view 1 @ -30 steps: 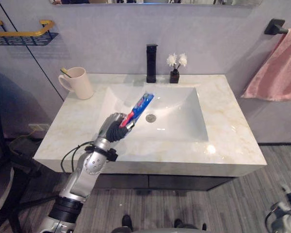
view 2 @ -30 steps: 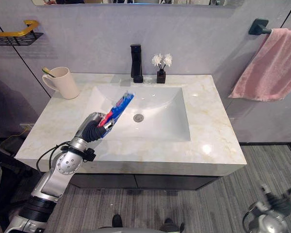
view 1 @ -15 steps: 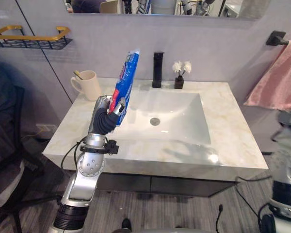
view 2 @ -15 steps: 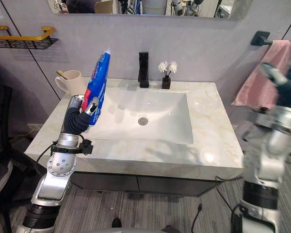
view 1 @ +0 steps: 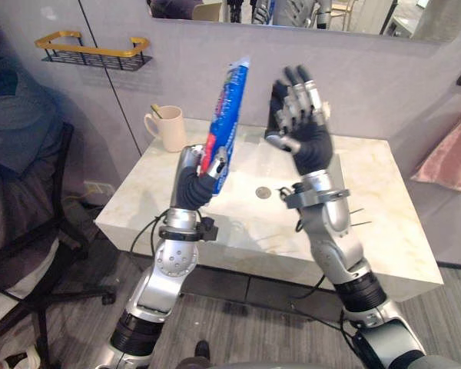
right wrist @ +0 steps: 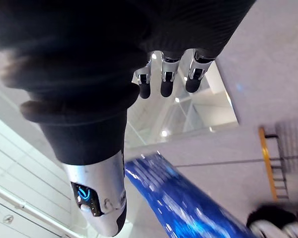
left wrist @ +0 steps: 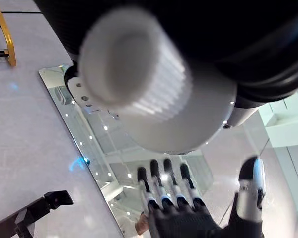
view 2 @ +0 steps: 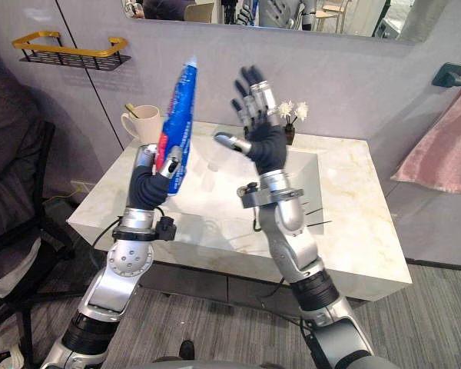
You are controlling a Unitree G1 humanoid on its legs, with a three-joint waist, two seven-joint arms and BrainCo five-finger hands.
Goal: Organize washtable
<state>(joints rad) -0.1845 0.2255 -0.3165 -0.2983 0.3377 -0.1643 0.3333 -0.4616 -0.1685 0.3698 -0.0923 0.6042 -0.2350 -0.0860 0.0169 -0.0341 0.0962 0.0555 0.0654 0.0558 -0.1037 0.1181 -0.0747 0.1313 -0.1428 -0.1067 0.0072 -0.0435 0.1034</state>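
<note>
Mug (view 1: 167, 128) on washtable (view 1: 376, 192), back-left corner (something yellow inside). Left hand (view 1: 192, 175) up above table's front edge, fingers curled round tube (view 1: 229, 108); tube upright, cap end low. Right hand (view 1: 306, 138) up beside tube, apart, fingers straight, spread, holding nothing.

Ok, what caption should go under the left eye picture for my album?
Robot's left hand holds up a blue toothpaste tube beside its open right hand.
</note>
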